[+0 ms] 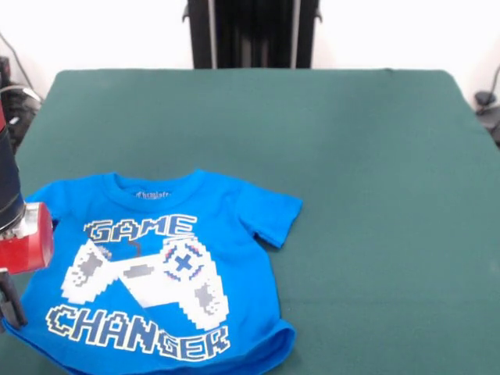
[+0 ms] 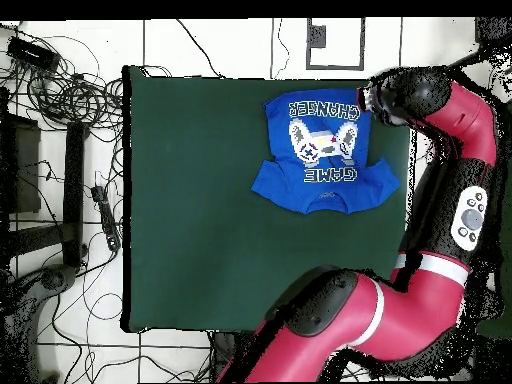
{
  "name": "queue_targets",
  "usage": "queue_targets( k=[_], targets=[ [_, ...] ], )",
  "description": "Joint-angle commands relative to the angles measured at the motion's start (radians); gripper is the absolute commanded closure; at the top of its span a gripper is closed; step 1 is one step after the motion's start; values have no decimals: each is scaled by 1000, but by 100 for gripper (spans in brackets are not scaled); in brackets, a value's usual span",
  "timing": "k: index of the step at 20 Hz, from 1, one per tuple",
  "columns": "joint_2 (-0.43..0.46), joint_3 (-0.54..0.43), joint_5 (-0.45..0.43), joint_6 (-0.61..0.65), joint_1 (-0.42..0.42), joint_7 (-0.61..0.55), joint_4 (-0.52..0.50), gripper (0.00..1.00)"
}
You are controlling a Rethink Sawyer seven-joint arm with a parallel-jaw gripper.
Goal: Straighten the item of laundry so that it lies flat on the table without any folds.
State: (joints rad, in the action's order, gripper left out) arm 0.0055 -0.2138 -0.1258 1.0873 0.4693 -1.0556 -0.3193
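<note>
The small bright blue cotton T-shirt (image 1: pixel 160 269), printed with a white game controller, lies face up on the dark green felt table (image 1: pixel 367 156), touching the red-and-black gripper (image 1: pixel 12 301), whose grip state I cannot tell. Light, limp and clingy; the curled hem beside the tool looks best for pinching.

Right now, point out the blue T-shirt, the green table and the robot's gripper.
Blue T-shirt (image 1: pixel 156 266): front view, on the printed game controller.
Green table (image 1: pixel 351 156): front view, on bare felt beyond the shirt.
Gripper (image 1: pixel 11 301): front view, on the dark tip at the shirt's edge.
</note>
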Motion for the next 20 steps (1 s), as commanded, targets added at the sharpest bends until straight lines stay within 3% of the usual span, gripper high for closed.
queue_targets(
  k=[1, 20],
  targets=[
    [29, -147, -57, 138, -63, 308, 39, 100],
    [42, -298, -180, 196, -44, 365, 84, 100]
  ],
)
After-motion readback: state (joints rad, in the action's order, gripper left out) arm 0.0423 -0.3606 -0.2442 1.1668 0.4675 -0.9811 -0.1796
